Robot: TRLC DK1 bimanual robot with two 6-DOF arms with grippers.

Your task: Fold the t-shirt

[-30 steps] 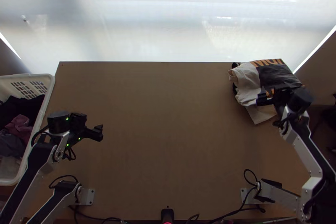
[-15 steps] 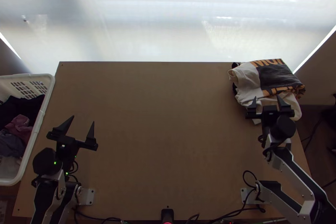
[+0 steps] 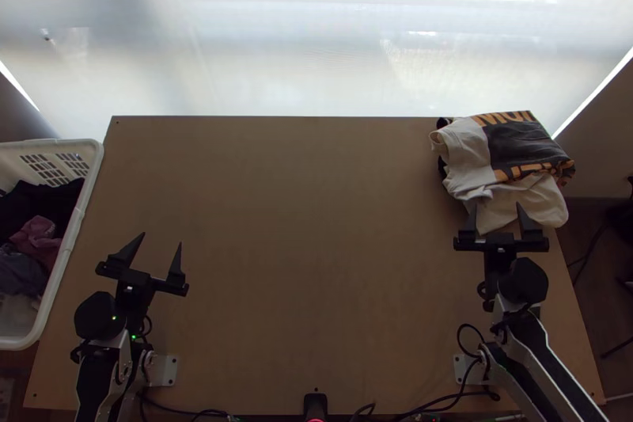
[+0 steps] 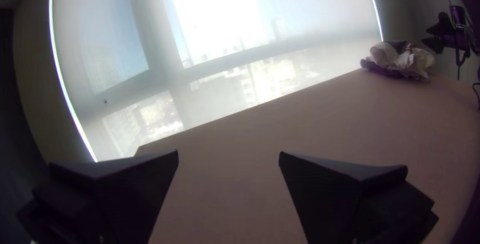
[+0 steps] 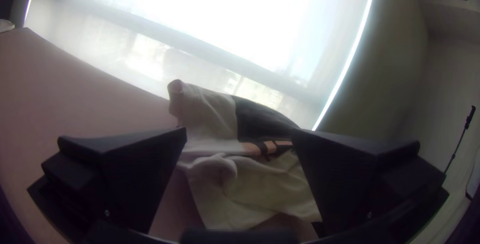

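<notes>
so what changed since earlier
The right black gripper drew back from the cream-and-black t-shirt toward the wooden table's near edge; any release is unclear. The left black gripper drew back, jaws turned toward the far edge. The t-shirt and white plastic basket stayed put.

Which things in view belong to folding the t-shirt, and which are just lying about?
Part of the job:
White, black and orange t-shirt, loosely folded, at the far right of the table
Left gripper, open
Right gripper, open, near the shirt

Just lying about:
White basket, left
Mauve garment inside it
</notes>
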